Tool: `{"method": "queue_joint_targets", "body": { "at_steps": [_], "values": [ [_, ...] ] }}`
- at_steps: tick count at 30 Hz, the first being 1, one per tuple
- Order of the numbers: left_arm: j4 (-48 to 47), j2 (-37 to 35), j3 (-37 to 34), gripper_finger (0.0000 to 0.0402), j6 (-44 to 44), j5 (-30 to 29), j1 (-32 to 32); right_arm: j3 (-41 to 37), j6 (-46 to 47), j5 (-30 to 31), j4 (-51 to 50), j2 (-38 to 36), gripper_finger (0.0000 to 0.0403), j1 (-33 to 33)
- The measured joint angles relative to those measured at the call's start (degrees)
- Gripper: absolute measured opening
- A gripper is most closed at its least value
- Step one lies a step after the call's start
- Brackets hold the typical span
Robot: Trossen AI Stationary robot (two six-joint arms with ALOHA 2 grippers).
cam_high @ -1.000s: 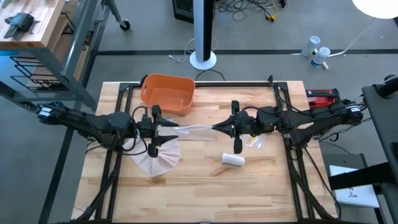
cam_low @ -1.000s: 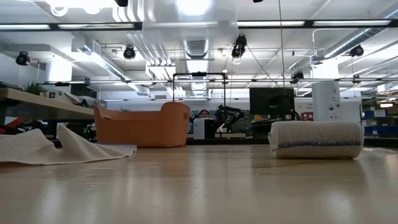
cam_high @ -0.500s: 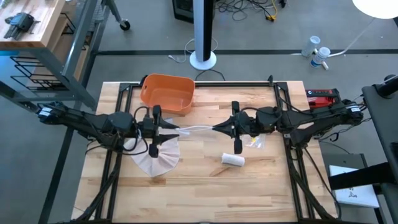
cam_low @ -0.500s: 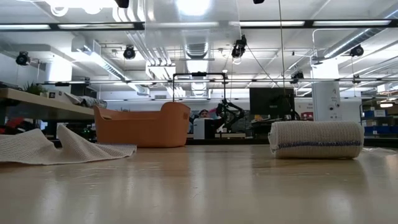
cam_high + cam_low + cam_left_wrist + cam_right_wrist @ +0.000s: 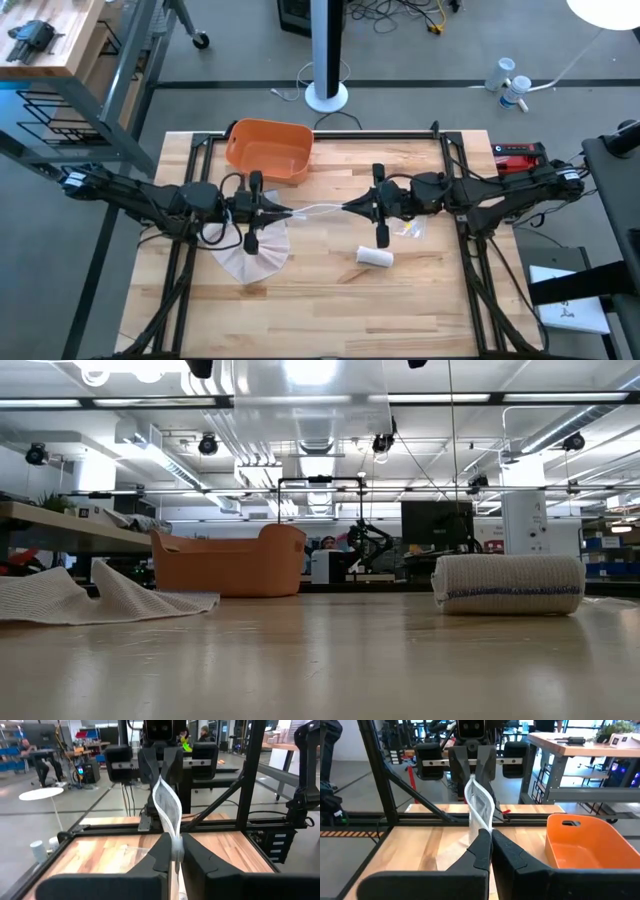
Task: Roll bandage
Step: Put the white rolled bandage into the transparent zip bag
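Your left pincer (image 5: 272,209) and right pincer (image 5: 352,207) face each other above mid-counter (image 5: 330,300), each clamped on one side of the mouth of a clear plastic bag stretched between them. A loose bandage heap (image 5: 252,255) lies under your left arm; a finished roll (image 5: 376,256) rests near the right.

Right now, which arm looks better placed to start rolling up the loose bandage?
Probably the left: its hand is over the bandage pile. The right hand pinches the clear plastic bag's edge.
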Motion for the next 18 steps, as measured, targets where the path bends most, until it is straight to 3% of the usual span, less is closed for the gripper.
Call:
{"method": "queue_joint_targets", "body": {
  "at_steps": [12,15,18],
  "values": [
    [-16.07,7.02,9.16,0.0011,-6.08,-0.4,0.26,0.0,-1.81,0.05,1.36,4.6,0.0,-0.65],
    [-19.41,8.44,11.09,0.0011,-7.56,-4.37,0.25,-0.02,-2.13,-2.2,2.0,4.98,0.0,-0.47],
    [-20.75,8.86,11.43,0.0011,-8.54,-9.84,0.3,-0.02,-2.8,-9.06,1.89,5.07,0.0,-0.35]
  ]
}}
